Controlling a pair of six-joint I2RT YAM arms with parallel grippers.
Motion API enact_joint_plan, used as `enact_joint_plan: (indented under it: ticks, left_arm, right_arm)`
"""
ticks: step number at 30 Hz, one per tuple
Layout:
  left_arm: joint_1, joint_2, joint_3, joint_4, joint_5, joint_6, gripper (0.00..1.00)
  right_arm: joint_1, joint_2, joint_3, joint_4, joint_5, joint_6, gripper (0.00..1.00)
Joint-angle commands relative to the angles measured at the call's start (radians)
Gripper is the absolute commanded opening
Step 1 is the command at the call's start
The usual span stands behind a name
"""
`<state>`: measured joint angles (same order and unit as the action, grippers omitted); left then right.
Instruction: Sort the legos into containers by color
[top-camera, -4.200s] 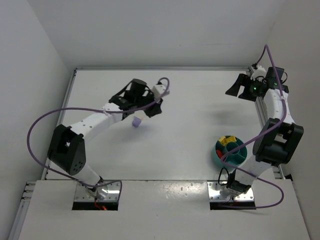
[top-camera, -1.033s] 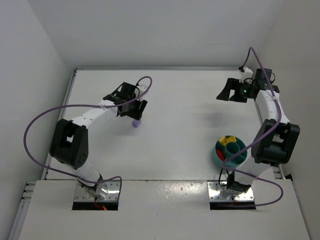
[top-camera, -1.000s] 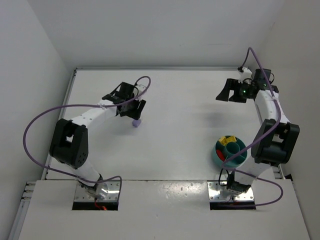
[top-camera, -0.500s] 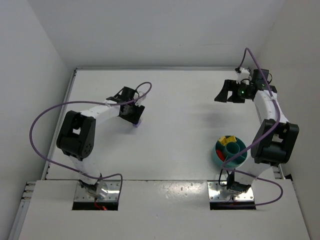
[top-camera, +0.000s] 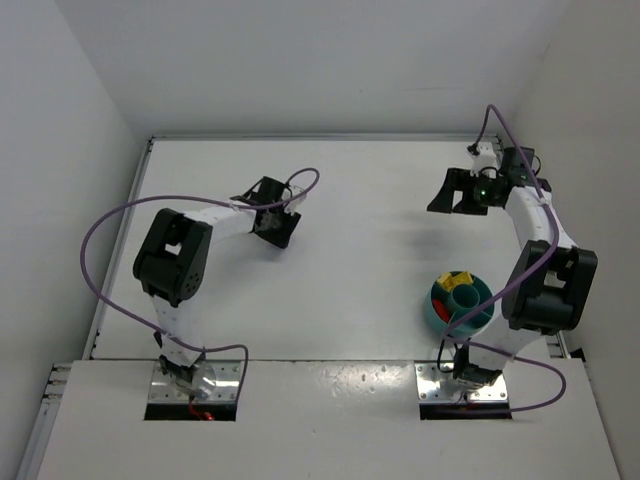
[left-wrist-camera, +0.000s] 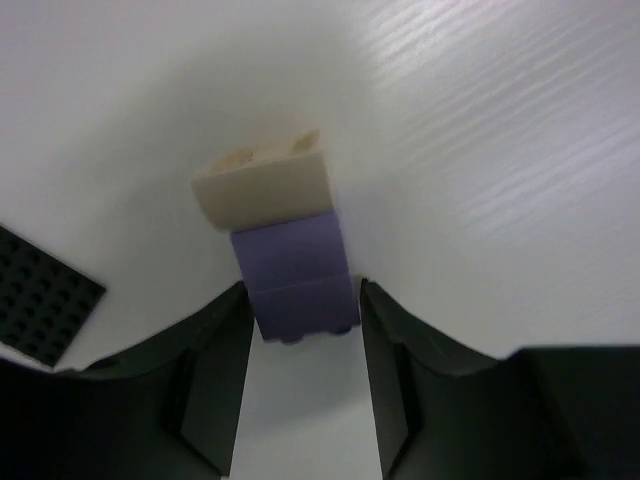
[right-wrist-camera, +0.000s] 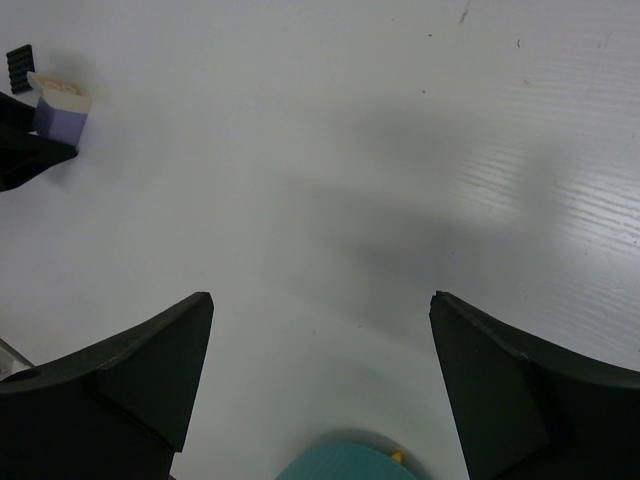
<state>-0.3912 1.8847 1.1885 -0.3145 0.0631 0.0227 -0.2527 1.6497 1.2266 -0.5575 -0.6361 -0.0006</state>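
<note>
Lavender-purple plastic lego brick (left-wrist-camera: 296, 278): one, lying on the white bench (top-camera: 360, 230) toward its far left. An off-white cap piece (left-wrist-camera: 262, 186) sits against its far end. In the top view it is hidden under the left arm's wrist; from the right wrist it shows only as a small lavender and cream block (right-wrist-camera: 55, 108) at the picture's far left edge.

Left gripper (left-wrist-camera: 302, 290): lowered onto the bench, one black finger (left-wrist-camera: 215, 365) on each side of the brick's near half. The fingers lie right against its sides. Whether they already pinch it or only flank it cannot be told.

Black studded patch (left-wrist-camera: 42, 305): left of the brick, partly cut off by the left finger; what it is cannot be made out.

Right gripper (right-wrist-camera: 320, 300): far right of the bench, well apart from the brick, fingers spread wide with nothing but bare bench between them.

Round teal plastic bowl (top-camera: 433, 310): near right of the bench, close to the right arm's base, split into compartments around a central ring. A purple cable and the right arm cover part of it. A yellow lego (top-camera: 460, 281) shows in a far compartment and a red lego (top-camera: 441, 293) beside it; the other compartments are hard to read. In the right wrist view only a sliver of its rim (right-wrist-camera: 340, 466) shows at the bottom edge.
</note>
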Motion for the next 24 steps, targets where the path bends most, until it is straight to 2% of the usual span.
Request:
enact_joint_plan:
  ticks: [1,5,8,11,18,24]
  left_arm:
    - [-0.018,0.045,-0.007,-0.015,0.001,0.01,0.51]
    - [-0.018,0.079,0.003,-0.006,0.01,0.01,0.49]
    - [-0.018,0.079,0.003,0.003,0.01,0.019,0.42]
    - [-0.018,0.079,0.013,0.012,0.01,0.019,0.42]
    - [-0.018,0.134,0.062,0.022,-0.006,-0.01,0.5]
    - [-0.018,0.169,0.112,0.031,-0.006,-0.041,0.5]
  right_arm:
    - [0.006,-0.047,-0.016,0.027,-0.014,-0.012,0.9]
    - [0.006,-0.056,-0.027,0.027,-0.014,-0.002,0.9]
    - [0.006,-0.056,-0.027,0.027,-0.014,-0.002,0.9]
    - [0.006,-0.056,-0.036,0.027,-0.034,-0.002,0.9]
    - [0.015,-0.065,-0.036,0.027,-0.034,-0.002,0.9]
    - [0.015,-0.065,-0.045,0.027,-0.034,-0.002,0.9]
